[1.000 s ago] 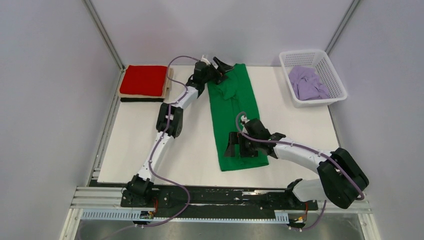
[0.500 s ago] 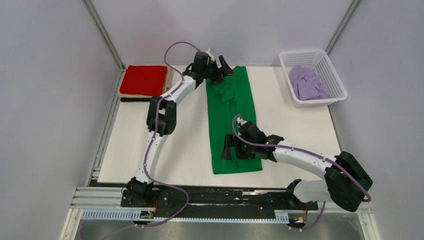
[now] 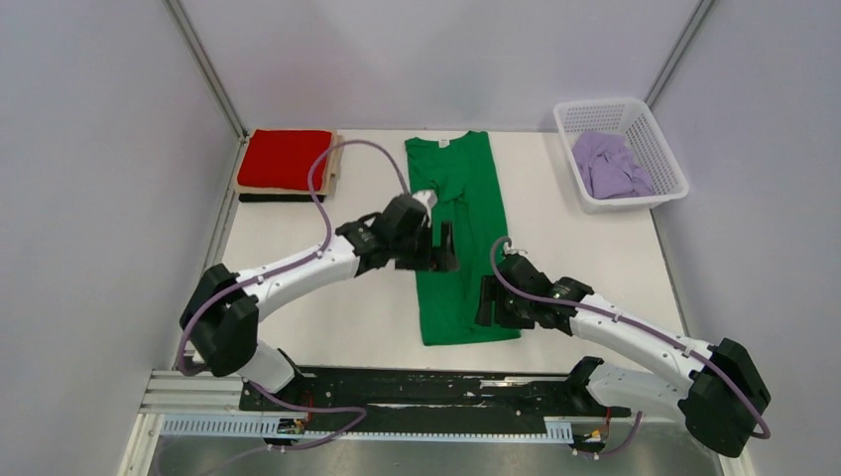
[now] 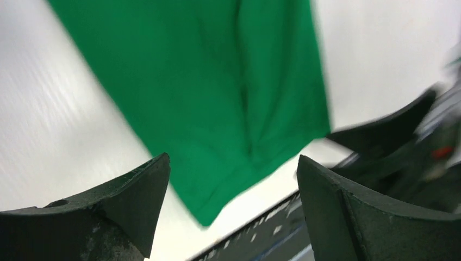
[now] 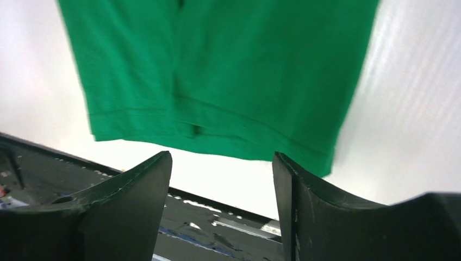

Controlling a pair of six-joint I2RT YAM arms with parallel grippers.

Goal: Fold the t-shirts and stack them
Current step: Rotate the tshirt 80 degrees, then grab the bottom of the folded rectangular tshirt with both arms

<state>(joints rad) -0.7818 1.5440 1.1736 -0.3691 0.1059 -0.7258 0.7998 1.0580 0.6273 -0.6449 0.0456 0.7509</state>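
Arms both reach low over the table, jaws apart and holding nothing, left gripper above the green t-shirt at mid-length, right gripper beside its near right corner; the shirt lies flat mid-table, long axis near-to-far, collar and unreadable white tag farthest.

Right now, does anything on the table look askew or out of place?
Nothing spilled or damaged. The green t-shirt, folded into a long strip, lies slightly slanted, its hem end nearer the right, with a wrinkled bunch below the collar. The lilac t-shirt sits crumpled in the basket, unfolded.
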